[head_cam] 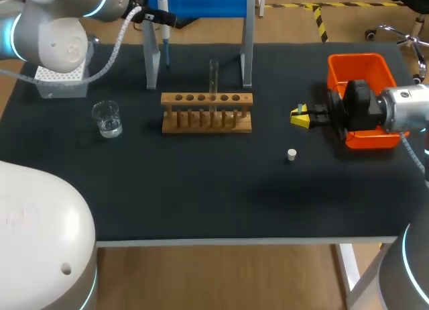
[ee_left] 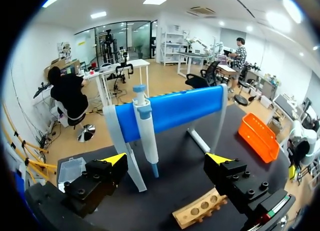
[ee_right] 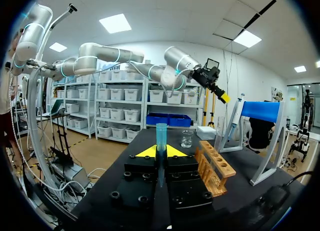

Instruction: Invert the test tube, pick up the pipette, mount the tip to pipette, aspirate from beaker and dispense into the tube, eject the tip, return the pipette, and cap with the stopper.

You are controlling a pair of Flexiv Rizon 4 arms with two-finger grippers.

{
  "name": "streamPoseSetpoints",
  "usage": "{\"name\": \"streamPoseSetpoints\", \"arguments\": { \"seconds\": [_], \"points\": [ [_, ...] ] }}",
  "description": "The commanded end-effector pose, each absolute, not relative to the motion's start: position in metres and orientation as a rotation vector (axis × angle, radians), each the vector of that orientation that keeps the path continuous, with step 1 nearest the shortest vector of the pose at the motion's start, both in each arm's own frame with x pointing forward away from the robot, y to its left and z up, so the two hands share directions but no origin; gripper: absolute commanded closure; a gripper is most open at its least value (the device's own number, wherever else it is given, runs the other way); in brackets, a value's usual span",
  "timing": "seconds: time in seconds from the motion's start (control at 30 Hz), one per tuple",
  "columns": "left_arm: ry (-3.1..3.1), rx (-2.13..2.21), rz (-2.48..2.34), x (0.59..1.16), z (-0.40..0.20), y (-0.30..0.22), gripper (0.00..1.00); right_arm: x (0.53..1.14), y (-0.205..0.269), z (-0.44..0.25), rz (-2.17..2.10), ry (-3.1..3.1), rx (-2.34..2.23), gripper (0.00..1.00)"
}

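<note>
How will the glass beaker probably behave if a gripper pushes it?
The beaker looks like clear glass, so probably fragile and slippery. Its liquid is shallow, so it is likely light and may slide or tip.

Lab: wooden tube rack (head_cam: pixel 206 113), glass beaker (head_cam: pixel 107 119), pipette (ee_left: pixel 145 126) hanging on blue stand (ee_left: pixel 175 111).

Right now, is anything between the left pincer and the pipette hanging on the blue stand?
Nothing visible does. The pipette hangs on the blue stand straight ahead of the open left pincer, with a clear gap between them; the wooden rack lies under one finger, off that path.
</note>
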State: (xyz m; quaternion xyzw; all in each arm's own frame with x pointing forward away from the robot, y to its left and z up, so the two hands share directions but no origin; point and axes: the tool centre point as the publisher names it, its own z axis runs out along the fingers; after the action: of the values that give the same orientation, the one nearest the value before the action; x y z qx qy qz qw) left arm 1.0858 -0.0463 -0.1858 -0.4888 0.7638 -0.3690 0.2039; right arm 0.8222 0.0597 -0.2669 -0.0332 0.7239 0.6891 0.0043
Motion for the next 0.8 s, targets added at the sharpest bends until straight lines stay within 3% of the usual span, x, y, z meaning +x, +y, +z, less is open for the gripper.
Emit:
{"name": "streamPoseSetpoints", "arguments": {
  "seconds": [0.03, 0.8],
  "points": [
    [2.100, -1.378, -1.026, 1.093, -0.192, -0.052, 0.00, 0.823, 0.059, -0.267, 2.160, 2.271, -0.108, 1.00],
    [1.934, -1.449, -1.050, 1.129, -0.197, -0.065, 0.00, 0.823, 0.059, -0.267, 2.160, 2.271, -0.108, 1.00]
  ]
}}
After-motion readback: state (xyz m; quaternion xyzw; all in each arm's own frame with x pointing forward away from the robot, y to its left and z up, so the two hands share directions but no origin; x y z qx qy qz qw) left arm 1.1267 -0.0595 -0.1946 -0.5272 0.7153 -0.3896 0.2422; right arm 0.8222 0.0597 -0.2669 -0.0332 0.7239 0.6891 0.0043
